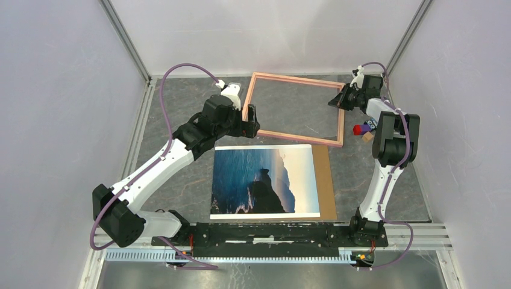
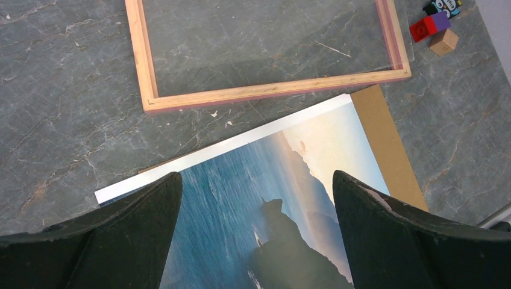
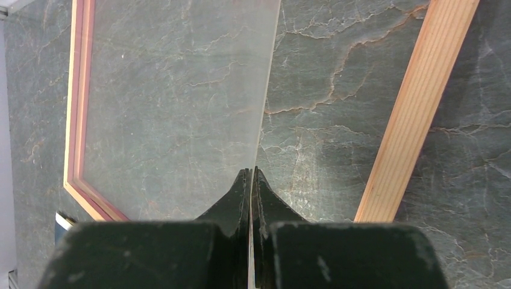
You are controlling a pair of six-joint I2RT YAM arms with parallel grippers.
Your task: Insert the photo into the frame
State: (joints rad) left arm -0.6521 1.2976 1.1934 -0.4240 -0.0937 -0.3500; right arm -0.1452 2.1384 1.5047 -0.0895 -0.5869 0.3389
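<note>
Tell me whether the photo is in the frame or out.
Out. The photo lies flat on a brown board, beside the frame, not inside it.

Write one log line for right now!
left fingers: open, empty | right fingers: shut on clear sheet | photo: outside frame

Top view: bright, even, diffuse light from overhead; faint lilac cast on walls [image 1: 54, 90]. Weak, soft-edged shadows under arms on table [image 1: 343, 180]. Photo [image 1: 265, 180] evenly lit, colours clear.

Left wrist view: photo and frame [image 2: 241, 93] sharp; left gripper [image 2: 256, 174] near-black, underexposed, edges soft. Faint shadow inside frame's near rail.

Right wrist view: right gripper [image 3: 251, 171] dark, surface detail lost. Clear sheet [image 3: 181, 90] lays milky haze over marble, lowering contrast. Broad soft shadow right of wooden rail.
</note>
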